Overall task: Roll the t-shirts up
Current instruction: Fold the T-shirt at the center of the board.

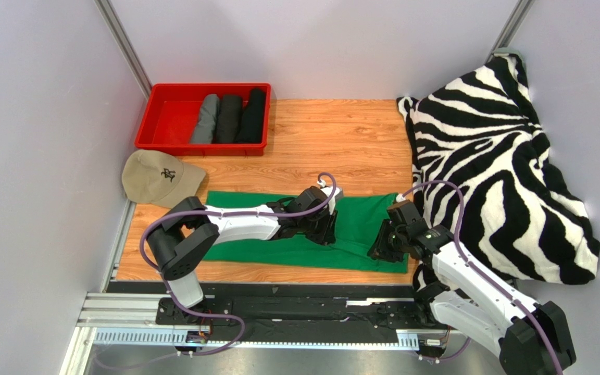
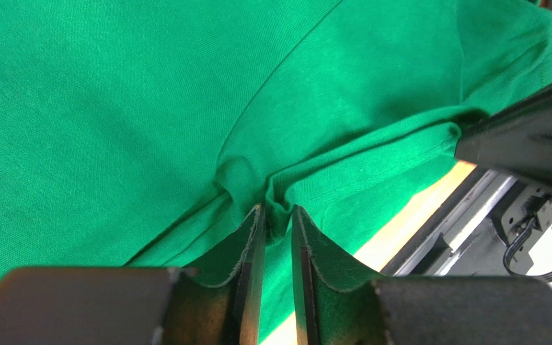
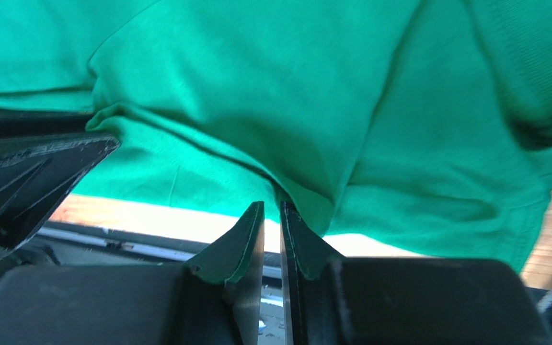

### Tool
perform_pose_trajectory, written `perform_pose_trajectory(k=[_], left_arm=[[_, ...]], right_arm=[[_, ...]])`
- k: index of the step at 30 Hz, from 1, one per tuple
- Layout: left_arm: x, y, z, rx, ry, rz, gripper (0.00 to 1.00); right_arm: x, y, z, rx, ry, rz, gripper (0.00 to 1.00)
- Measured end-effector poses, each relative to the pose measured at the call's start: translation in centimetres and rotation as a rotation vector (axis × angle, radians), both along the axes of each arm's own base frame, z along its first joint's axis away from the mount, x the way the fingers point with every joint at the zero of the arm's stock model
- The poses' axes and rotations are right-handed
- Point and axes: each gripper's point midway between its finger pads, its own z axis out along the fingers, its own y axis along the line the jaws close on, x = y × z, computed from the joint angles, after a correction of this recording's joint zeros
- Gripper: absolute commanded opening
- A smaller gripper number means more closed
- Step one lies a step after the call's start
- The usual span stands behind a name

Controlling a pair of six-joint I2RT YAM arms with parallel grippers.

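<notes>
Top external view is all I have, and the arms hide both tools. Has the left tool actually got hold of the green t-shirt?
Observer: Yes. The left wrist view shows the left tool pinching a raised fold of the green t-shirt by its near edge.
Operator: And the right one?
Observer: The right tool is nearly closed, with a fabric fold caught at its tips, also along the near edge.
</notes>
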Motion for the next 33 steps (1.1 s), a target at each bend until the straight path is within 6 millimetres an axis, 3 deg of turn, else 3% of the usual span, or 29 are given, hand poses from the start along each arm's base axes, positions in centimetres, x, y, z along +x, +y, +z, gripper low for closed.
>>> perform_pose_trajectory(k=[5,10,14,18,21,28,33], left_arm=[[0.6,-1.0,1.7,-0.035,-0.021,0.0,0.29],[1.9,-3.3,5.1,-0.109,-0.06,-0.003,0.26],[2.8,-5.3,6.6,-0.154,-0.066,-0.01,0.15],[2.4,-5.7,4.8,-0.13,-0.021,-0.016,0.08],[1.0,-5.1,2.9,-0.089,0.014,-0.03,0.05],[-2.8,-2.2,-0.9,-0.001,0.095,-0.051,0.02],[-3.5,-1.3,-0.9,0.003,0.107,-0.045,0.02]], right_arm=[[-0.9,0.9,0.5,0.032,-0.004,0.027,0.17],[-2.0,1.6,0.7,0.047,0.003,0.058,0.17],[-2.8,1.9,0.7,0.049,0.015,0.074,0.17],[-3.5,1.5,0.7,0.029,0.026,0.077,0.17],[-3.3,0.9,1.4,-0.004,0.015,0.063,0.18],[1.0,0.0,5.5,-0.107,-0.128,-0.005,0.18],[3.0,-0.4,4.3,-0.196,-0.103,-0.028,0.17]])
